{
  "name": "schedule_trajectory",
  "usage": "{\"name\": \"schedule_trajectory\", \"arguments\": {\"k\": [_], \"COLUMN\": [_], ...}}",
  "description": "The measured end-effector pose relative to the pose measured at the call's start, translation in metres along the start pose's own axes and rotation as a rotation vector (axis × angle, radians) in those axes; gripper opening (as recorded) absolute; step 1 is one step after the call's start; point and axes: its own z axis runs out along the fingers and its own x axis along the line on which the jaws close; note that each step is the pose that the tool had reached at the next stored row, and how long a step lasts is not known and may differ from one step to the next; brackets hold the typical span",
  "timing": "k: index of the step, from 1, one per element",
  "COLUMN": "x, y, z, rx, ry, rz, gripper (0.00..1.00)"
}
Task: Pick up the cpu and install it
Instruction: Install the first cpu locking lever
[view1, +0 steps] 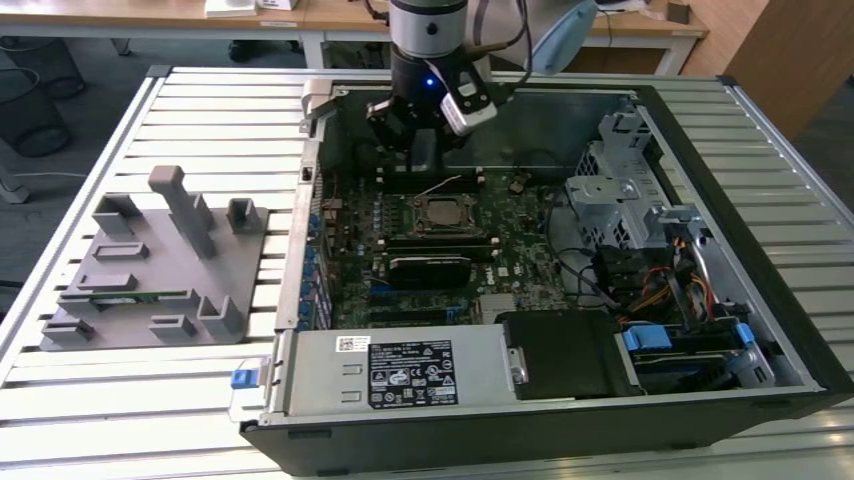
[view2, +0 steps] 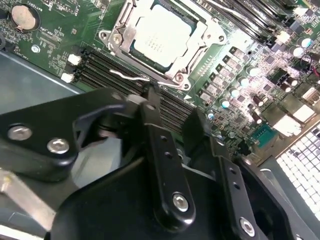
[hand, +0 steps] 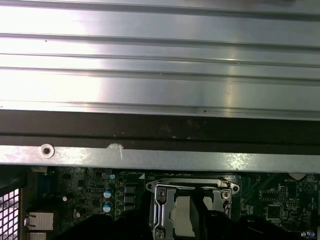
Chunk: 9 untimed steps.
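Pincer (view2: 172, 107) hangs nearest, its black fingers (view2: 160, 150) spread apart and empty; just beyond it the cpu (view2: 160, 36) lies seated in the socket (view2: 116, 37) on the motherboard (view2: 45, 47); placing looks done; the socket lever (view2: 125, 75) seems unlatched, so locking it would call for a steady downward press.

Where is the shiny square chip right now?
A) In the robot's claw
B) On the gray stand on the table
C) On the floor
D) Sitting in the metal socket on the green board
D: in the second wrist view the chip lies flat inside the socket on the green board, and the gripper is apart from it with nothing between its fingers.
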Motion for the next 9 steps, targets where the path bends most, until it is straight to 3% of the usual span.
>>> {"name": "schedule_trajectory", "arguments": {"k": [1, 4, 9], "x": [0.0000, 0.0000, -0.0020], "y": [0.0000, 0.0000, -0.0001], "z": [0.0002, 0.0006, 0.0012], "rx": [0.0001, 0.0002, 0.0000], "ry": [0.0001, 0.0002, 0.0000], "rz": [0.000, 0.000, 0.000], "gripper": [0.46, 0.27, 0.16]}}
